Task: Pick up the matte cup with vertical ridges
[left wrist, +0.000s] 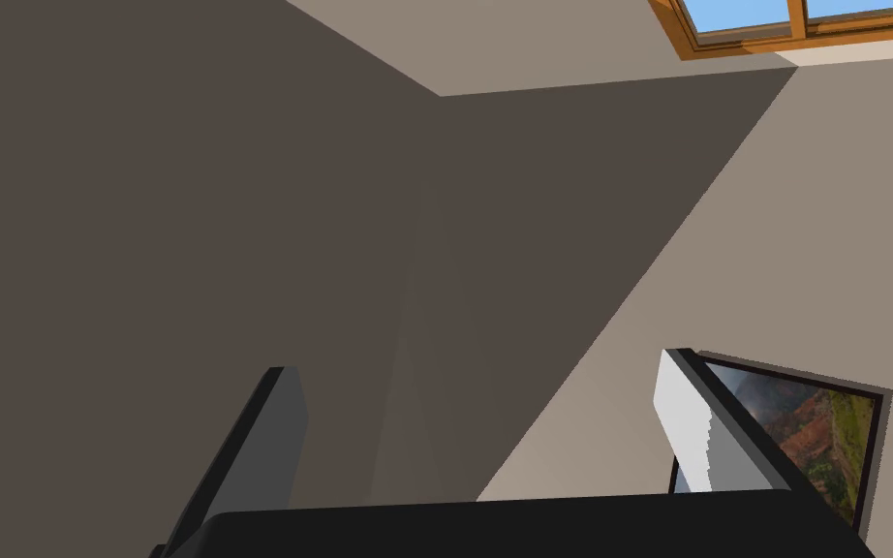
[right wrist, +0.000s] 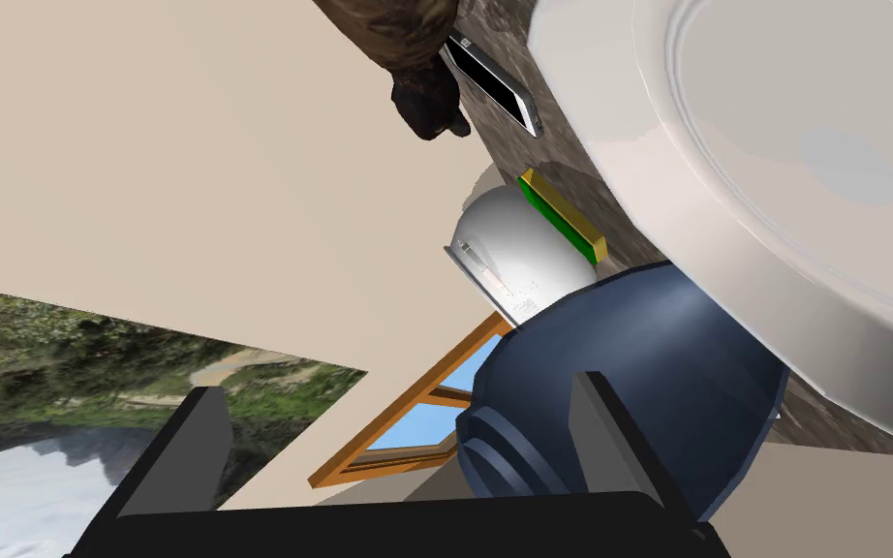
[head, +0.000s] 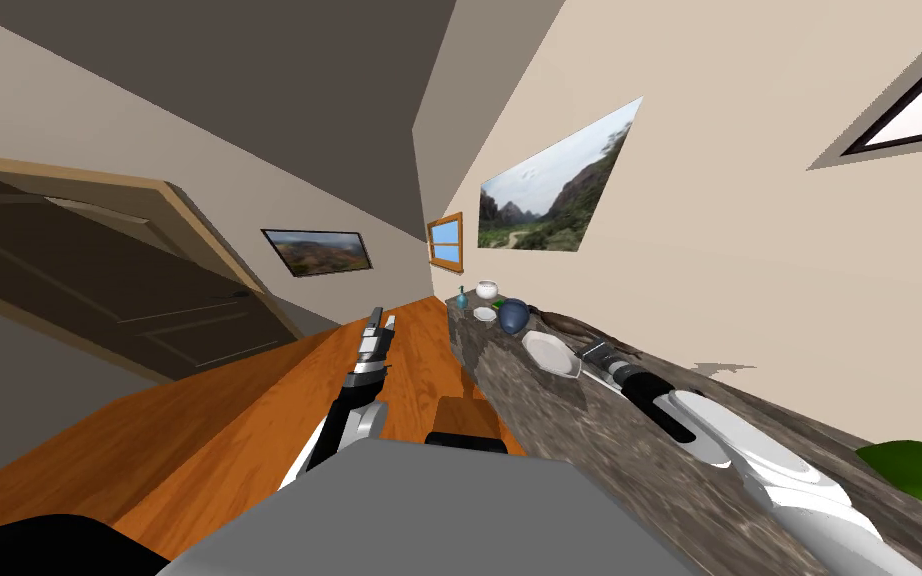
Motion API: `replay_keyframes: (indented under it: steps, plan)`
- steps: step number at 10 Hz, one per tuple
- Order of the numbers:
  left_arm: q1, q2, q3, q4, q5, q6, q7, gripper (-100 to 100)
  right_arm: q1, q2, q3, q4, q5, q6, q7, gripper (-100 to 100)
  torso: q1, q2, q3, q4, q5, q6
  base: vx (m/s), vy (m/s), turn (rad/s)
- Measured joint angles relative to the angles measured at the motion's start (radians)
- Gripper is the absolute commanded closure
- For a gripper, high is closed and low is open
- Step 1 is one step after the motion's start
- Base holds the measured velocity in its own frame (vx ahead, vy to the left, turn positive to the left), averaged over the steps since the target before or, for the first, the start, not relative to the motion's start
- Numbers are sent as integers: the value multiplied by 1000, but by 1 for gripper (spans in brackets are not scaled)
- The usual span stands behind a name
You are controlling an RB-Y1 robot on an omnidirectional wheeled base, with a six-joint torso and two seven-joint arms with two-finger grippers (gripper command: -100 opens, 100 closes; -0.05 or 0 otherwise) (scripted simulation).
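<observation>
The matte dark blue cup (head: 514, 316) stands on the mottled brown counter (head: 589, 440), past a white plate (head: 549, 352). In the right wrist view the cup (right wrist: 687, 358) is close, with ridges showing at one end. My right gripper (right wrist: 401, 392) is open; one of its fingers (right wrist: 619, 441) stands in front of the cup, and most of the cup lies outside the gap. From the head camera, the right gripper (head: 589, 352) reaches along the counter over the plate. My left gripper (head: 381, 322) hangs open above the wooden floor, its fingers (left wrist: 706, 426) wide apart.
Beyond the cup the counter carries a white bowl (head: 488, 289), a small white dish (head: 485, 314) and a teal pump bottle. The large plate (right wrist: 774, 174), a green and yellow block (right wrist: 561, 218) and a phone (right wrist: 493, 82) lie near the cup. The wall runs close behind the counter.
</observation>
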Motion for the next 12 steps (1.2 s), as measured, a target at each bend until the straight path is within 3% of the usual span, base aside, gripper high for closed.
replay_keyframes:
  steps: [12]
  plan:
    - [0, 0, 0, 0, 0, 0, 0, 0, 111, -312, 52, -15, -30, -171, -189, -100, -2, -2, -1, 0, -1, 1, -40, -49, 93]
